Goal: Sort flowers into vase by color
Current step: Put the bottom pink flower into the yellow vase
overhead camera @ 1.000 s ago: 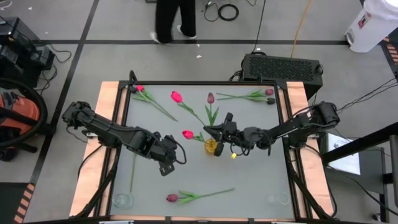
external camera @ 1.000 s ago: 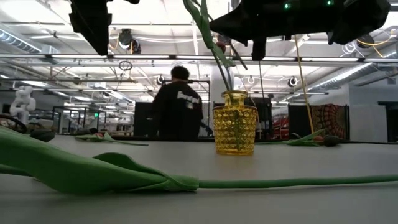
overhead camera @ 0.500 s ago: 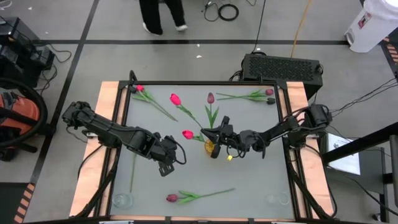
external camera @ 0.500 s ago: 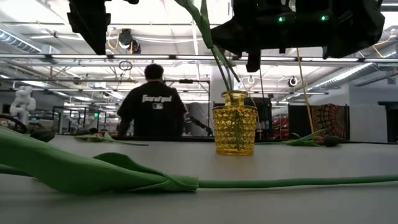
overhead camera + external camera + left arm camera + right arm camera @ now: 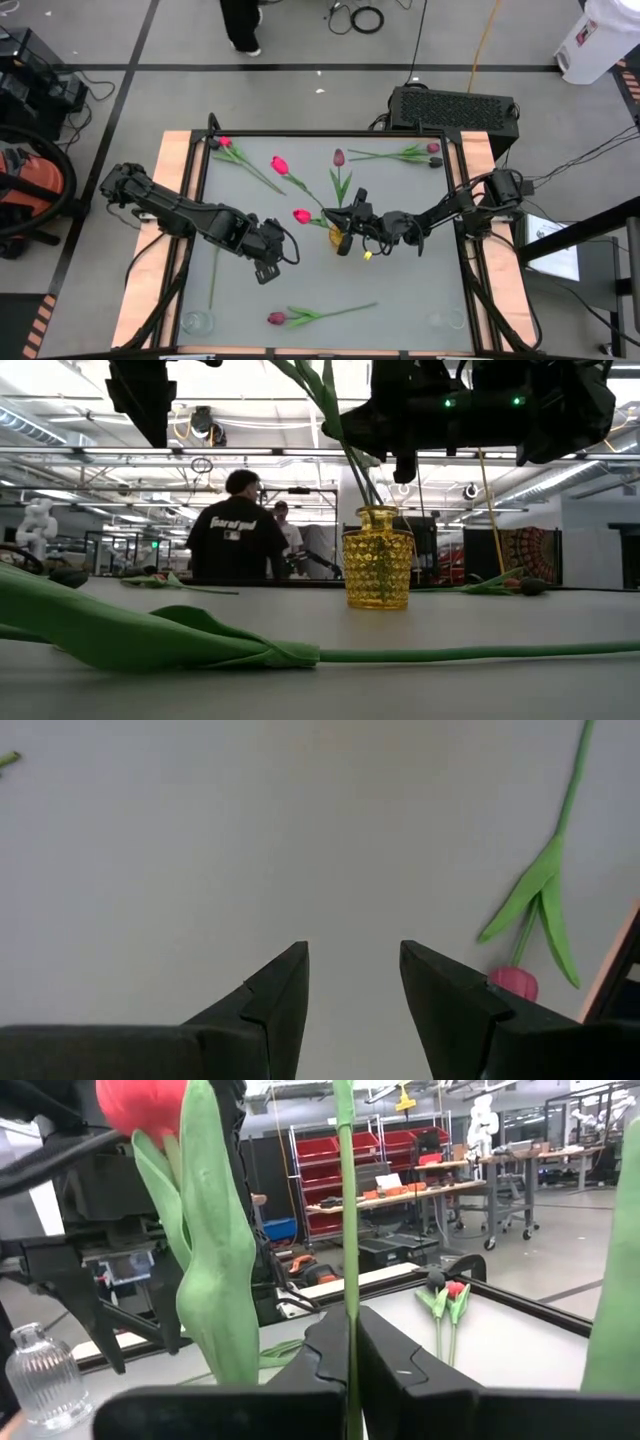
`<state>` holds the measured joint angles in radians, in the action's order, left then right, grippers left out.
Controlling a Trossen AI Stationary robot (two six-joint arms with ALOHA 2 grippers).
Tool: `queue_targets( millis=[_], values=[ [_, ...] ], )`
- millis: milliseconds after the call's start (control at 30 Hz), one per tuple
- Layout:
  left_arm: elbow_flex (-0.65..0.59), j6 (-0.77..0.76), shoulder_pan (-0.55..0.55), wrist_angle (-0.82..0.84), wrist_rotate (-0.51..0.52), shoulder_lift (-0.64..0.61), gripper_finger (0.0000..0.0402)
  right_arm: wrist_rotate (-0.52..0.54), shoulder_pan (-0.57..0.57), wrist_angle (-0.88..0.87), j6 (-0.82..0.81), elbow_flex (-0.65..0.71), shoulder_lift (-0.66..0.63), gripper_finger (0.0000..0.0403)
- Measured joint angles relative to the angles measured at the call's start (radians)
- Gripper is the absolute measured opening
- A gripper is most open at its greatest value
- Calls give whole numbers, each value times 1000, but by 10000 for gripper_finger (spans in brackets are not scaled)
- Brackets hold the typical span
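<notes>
A yellow glass vase (image 5: 338, 238) (image 5: 377, 558) stands mid-table with a red tulip (image 5: 301, 215) (image 5: 140, 1105) in it. My right gripper (image 5: 346, 216) (image 5: 350, 1320) hovers just above the vase, shut on a second red tulip (image 5: 279, 165) that slants up toward the far left. My left gripper (image 5: 265, 268) (image 5: 355, 965) hangs open over bare table left of the vase, holding nothing. Loose tulips lie flat on the table: pink (image 5: 222, 142), maroon (image 5: 338, 157), a dark one (image 5: 432, 150) and one near the front edge (image 5: 277, 318). My right gripper pinches the tulip's thin green stem (image 5: 347, 1280) between its two fingers, low on the stem and far from the head. The fingers come about level from the table's right and lie across the stem. The tulip stands tilted, and its stem runs down into the vase's mouth (image 5: 372, 508).
Two clear glass vases stand at the near corners, left (image 5: 197, 322) and right (image 5: 447, 320). A long stem and leaf (image 5: 200, 640) lie close to the low camera. People (image 5: 235, 535) stand beyond the far edge. A loose tulip lies between the arms and the near edge.
My right gripper has sunk toward the yellow vase and drifted a little toward the table's left, still shut on the stem. The held tulip has come down with it, its head moving slightly toward the near edge. A person behind the table has walked to the left.
</notes>
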<state>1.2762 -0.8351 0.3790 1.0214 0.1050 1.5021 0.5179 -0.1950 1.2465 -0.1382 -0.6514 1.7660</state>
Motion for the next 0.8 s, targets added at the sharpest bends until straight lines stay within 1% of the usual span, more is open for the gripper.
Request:
queue_targets(
  millis=[133, 400, 800],
  values=[
    [0, -24, 0, 0, -3, 0, 167, 8, 12, -18, 1, 0, 0, 0],
    [0, -24, 0, -2, -4, 0, 167, 4, 36, -31, -12, 0, 0, 0],
    [0, -24, 0, -2, -4, 0, 167, -1, 23, -80, -64, 0, 0, 0]
  ],
)
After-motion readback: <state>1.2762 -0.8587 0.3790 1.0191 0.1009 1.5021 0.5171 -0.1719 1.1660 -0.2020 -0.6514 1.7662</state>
